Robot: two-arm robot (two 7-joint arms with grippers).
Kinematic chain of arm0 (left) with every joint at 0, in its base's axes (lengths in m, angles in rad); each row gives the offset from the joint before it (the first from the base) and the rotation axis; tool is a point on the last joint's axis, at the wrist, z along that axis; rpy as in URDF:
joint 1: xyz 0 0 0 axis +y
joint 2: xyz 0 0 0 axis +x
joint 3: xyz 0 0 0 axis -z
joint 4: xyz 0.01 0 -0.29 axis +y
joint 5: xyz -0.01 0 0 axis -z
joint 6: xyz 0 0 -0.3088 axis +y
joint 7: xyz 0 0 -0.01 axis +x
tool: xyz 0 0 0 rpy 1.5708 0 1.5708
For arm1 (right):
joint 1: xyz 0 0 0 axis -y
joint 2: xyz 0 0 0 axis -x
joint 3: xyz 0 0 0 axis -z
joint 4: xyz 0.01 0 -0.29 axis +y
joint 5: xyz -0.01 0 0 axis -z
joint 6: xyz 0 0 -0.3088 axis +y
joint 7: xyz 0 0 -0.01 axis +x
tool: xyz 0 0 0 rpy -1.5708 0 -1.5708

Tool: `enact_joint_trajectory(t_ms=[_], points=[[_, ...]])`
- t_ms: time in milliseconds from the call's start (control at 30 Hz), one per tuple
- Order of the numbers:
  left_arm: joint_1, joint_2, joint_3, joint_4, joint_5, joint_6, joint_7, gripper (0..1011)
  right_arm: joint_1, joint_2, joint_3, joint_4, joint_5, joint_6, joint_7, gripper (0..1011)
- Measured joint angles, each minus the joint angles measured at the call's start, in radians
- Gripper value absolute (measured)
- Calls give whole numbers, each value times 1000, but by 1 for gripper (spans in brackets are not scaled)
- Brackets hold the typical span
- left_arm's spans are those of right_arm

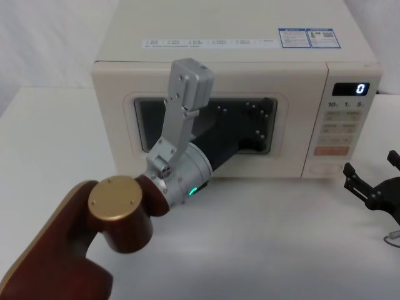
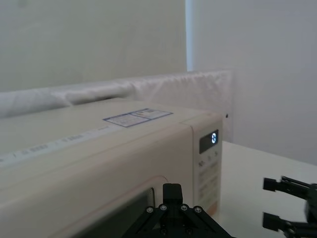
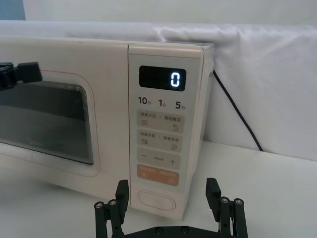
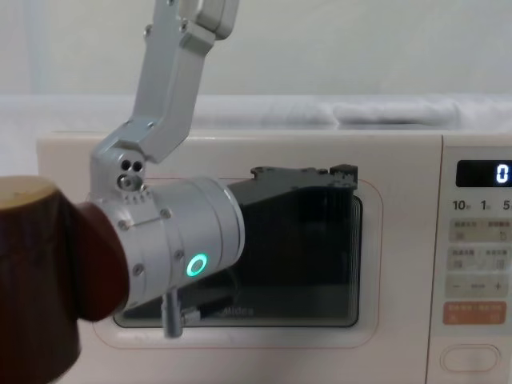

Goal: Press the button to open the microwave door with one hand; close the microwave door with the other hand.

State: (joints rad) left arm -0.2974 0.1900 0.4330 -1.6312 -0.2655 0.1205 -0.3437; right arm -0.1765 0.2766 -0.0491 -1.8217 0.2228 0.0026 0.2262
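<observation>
Resting against the shut microwave door (image 1: 206, 119), the left pincer (image 1: 265, 125) hides its grip. The right pincer (image 3: 168, 206), open and empty, waits at the tabletop's right edge near the button (image 3: 156, 200), unpressed.

A bare test setup rather than a home kitchen: the microwave (image 1: 231, 106) stands alone on a white counter (image 1: 262, 244), with white sheeting (image 3: 257, 74) draped behind it.
</observation>
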Motion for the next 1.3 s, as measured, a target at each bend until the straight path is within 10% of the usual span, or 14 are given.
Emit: enact_joint_trajectory(t_ms=[500, 833, 1300], points=[[181, 82, -39, -108, 15, -33, 76, 0, 0, 0, 0, 0, 0, 0, 0, 1002], [357, 122, -163, -183, 30, -72, 151, 0, 0, 0, 0, 0, 0, 0, 0, 1002], [445, 90, -341, -143, 37, -150, 245, 0, 0, 0, 0, 0, 0, 0, 0, 1002]])
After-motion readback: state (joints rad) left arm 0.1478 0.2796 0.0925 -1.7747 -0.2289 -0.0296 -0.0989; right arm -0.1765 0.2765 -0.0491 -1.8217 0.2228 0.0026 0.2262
